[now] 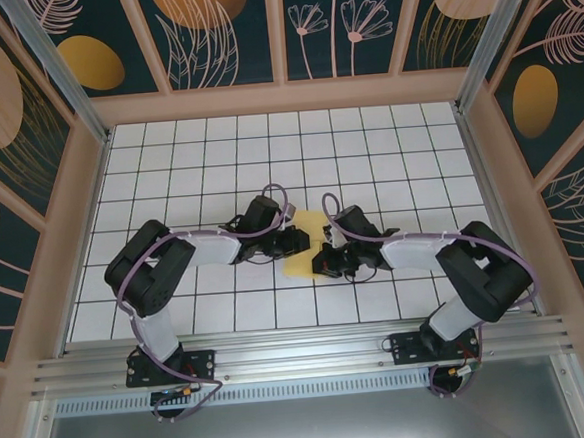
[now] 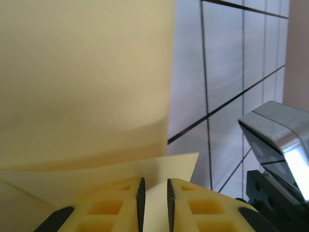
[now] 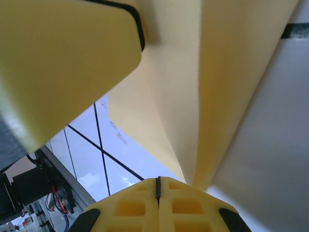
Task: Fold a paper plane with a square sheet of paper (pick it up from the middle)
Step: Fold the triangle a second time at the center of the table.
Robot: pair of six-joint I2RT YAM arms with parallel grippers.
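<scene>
"when you look down from above, where is the yellow paper (image 1: 302, 268)?"
"in the middle of the white grid table (image 1: 197, 155), right between the two arms."
"and the left gripper (image 2: 154, 205)?"
"its jaws stand a tiny bit apart — paper shows in the gap."
"the right gripper (image 3: 157, 187)?"
"squeezed shut, a paper fold rising beside it — i cannot tell if it holds any."
</scene>
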